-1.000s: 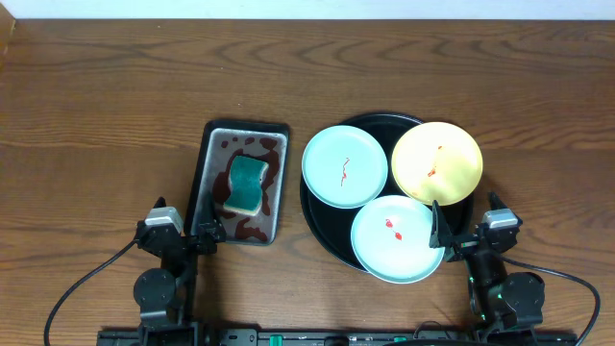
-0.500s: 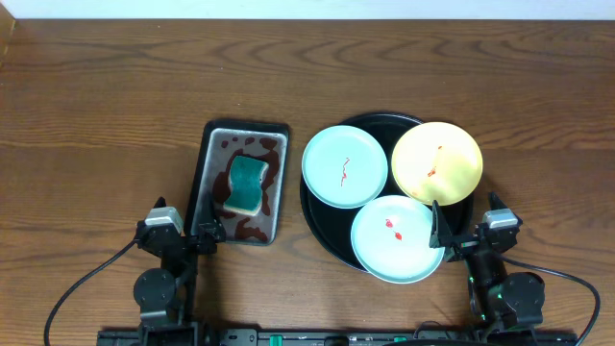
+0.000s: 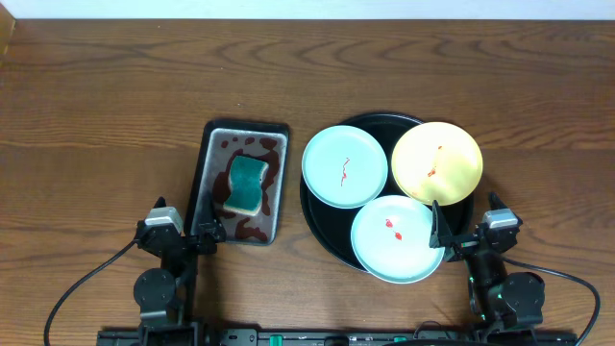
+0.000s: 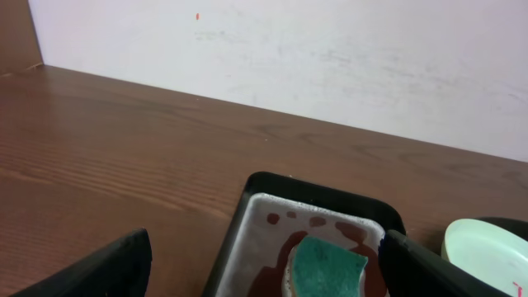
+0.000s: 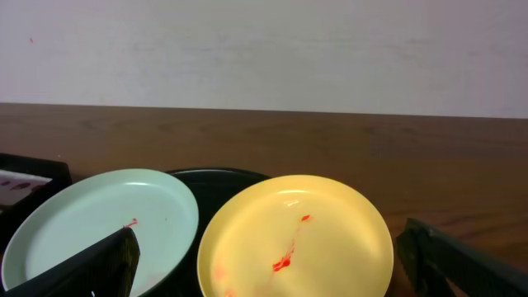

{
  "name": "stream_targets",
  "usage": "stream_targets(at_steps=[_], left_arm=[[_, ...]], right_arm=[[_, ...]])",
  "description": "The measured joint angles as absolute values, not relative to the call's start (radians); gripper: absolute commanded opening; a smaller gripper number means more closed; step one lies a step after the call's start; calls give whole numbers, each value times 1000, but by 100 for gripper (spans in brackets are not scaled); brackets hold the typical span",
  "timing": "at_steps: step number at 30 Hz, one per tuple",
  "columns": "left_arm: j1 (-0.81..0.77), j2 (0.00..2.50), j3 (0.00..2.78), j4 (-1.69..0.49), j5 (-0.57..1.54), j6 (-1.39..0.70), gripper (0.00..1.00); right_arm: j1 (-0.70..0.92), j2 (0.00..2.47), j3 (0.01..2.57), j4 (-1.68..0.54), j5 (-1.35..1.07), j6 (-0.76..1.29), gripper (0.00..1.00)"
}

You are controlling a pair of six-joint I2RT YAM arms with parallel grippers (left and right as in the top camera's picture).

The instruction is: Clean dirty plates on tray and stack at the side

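Clearly, the sponge (image 4: 326, 266) lay straight ahead of the spread left gripper (image 4: 266, 239), and the plates (image 3: 397, 237) before the spread right gripper (image 5: 268, 233).

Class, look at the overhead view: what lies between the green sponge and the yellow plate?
The overhead view shows the far mint-green plate between the sponge and the yellow plate, resting on the black tray.

1. Left wrist: the bottom edge cut off the sponge (image 4: 327, 264) and metal tray (image 4: 257, 227), and the right edge cut off a mint plate (image 4: 487, 252).
2. Right wrist: the yellow plate (image 5: 297, 239) ran off the bottom.
3. Overhead, plates (image 3: 397, 238) hid most of the black tray (image 3: 322, 226).
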State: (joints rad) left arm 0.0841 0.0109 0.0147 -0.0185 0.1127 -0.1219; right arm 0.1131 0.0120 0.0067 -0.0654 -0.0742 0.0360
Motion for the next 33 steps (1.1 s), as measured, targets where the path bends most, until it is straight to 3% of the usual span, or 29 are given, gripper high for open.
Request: stream_targets(at_steps=[25,33], left_arm=[[84,11,15,-19,113,-122,88],[84,63,84,-183,107,-122,88]], right_arm=[[113,12,7,-64,-75,36,99],[113,22,20,-105,-75,93,99]])
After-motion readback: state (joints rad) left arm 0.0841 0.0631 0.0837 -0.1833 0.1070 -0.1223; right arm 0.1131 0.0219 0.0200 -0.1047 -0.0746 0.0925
